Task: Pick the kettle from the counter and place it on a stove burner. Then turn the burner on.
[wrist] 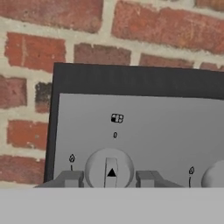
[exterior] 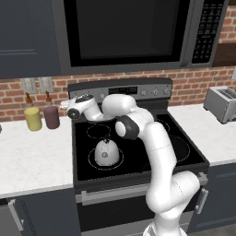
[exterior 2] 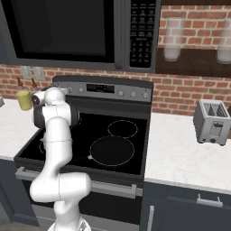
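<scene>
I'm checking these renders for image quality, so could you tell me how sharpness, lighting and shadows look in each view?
Left base view: soft, even light; the kettle is slightly blurry and casts hardly any shadow on the stove. Right base view: similarly flat, no glare on the glass top, and the toaster looks soft. Hand view: the knob between the gripper fingertips is crisp enough, though the panel icons are pixelated.

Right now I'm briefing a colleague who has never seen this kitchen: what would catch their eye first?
The white arm, stretched across the black stove with its claw at the leftmost knob on the grey back panel, one finger on either side of it. Next, the small pale kettle sitting on the front left burner. Then the yellow bottle and maroon bottle standing side by side on the counter to the stove's left.
</scene>
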Motion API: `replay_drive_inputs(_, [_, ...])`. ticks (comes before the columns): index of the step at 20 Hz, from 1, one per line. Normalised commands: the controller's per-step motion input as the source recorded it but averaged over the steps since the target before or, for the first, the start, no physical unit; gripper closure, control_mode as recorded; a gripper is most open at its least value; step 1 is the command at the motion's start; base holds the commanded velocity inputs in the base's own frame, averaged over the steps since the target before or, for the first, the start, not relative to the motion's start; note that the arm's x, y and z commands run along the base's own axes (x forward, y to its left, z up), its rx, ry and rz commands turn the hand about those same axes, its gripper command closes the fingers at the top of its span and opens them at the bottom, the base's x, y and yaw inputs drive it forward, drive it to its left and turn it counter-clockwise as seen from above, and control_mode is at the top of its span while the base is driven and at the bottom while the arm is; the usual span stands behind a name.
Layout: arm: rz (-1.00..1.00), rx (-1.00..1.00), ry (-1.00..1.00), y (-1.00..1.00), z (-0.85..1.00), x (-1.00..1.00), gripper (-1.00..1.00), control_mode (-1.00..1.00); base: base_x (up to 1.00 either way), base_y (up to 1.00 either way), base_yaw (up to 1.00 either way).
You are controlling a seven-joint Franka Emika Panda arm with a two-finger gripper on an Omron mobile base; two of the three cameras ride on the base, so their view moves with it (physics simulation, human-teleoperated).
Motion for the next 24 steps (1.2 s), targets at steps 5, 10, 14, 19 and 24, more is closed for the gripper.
replay_drive_inputs(5, [0.00,-0.05,0.00,0.00,0.00,0.00,1.00,-1.00,0.00,0.00,0.00])
replay_drive_inputs(10, [0.00,-0.05,-0.03,-0.01,0.00,0.00,1.00,-1.00,0.00,0.00,0.00])
replay_drive_inputs(14, [0.00,-0.05,-0.09,0.00,-0.07,0.00,1.00,-1.00,0.00,0.00,0.00])
replay_drive_inputs(19, [0.00,-0.06,-0.11,-0.01,-0.12,0.00,1.00,-1.00,0.00,0.00,0.00])
replay_drive_inputs(24, [0.00,-0.08,-0.06,0.00,-0.15,0.00,1.00,-1.00,0.00,0.00,0.00])
